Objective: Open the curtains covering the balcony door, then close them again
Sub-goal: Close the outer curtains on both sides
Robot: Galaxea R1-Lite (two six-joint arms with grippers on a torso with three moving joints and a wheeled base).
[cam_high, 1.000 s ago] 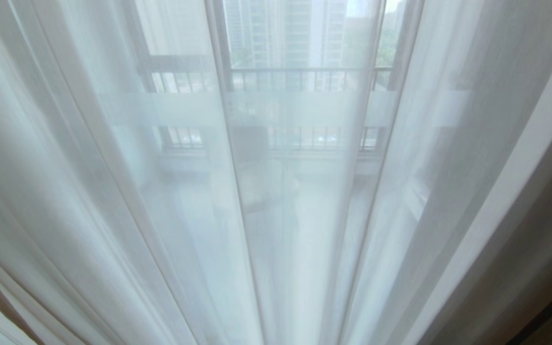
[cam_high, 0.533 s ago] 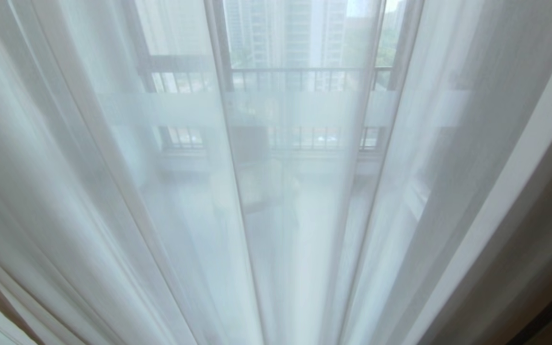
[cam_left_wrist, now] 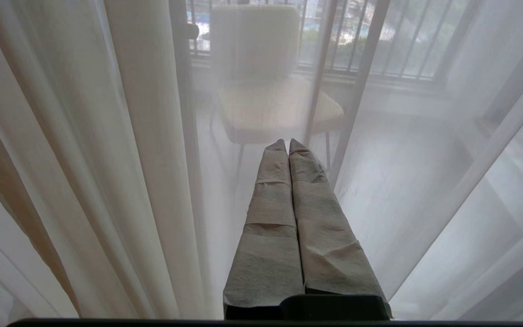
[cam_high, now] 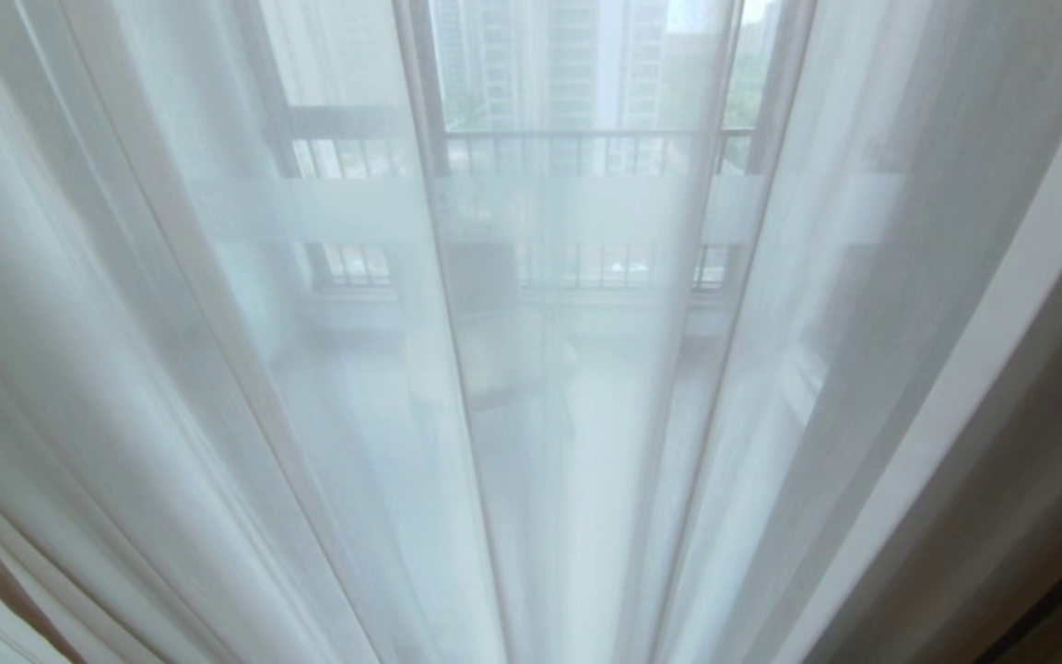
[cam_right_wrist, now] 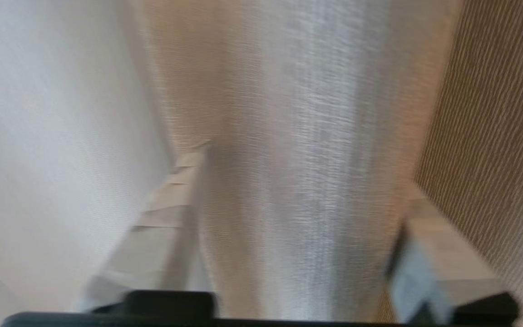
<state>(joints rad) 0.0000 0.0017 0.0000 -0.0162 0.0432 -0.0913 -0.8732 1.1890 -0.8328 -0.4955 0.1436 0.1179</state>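
Curtains (cam_right_wrist: 298, 181) hang with pleats vertical, one fold between the spread right pincer (cam_right_wrist: 302, 236); left pincer (cam_left_wrist: 288, 147) clenched.

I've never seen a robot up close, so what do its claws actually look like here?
Each claw has two long, flat, tapering fingers wrapped in wrinkled grey-beige tape, fixed to a black base. The left claw shows the tape's overlapping bands and creases clearly. The right claw looks the same, though blurred. No cables or markings show, and neither arm appears in the head view.
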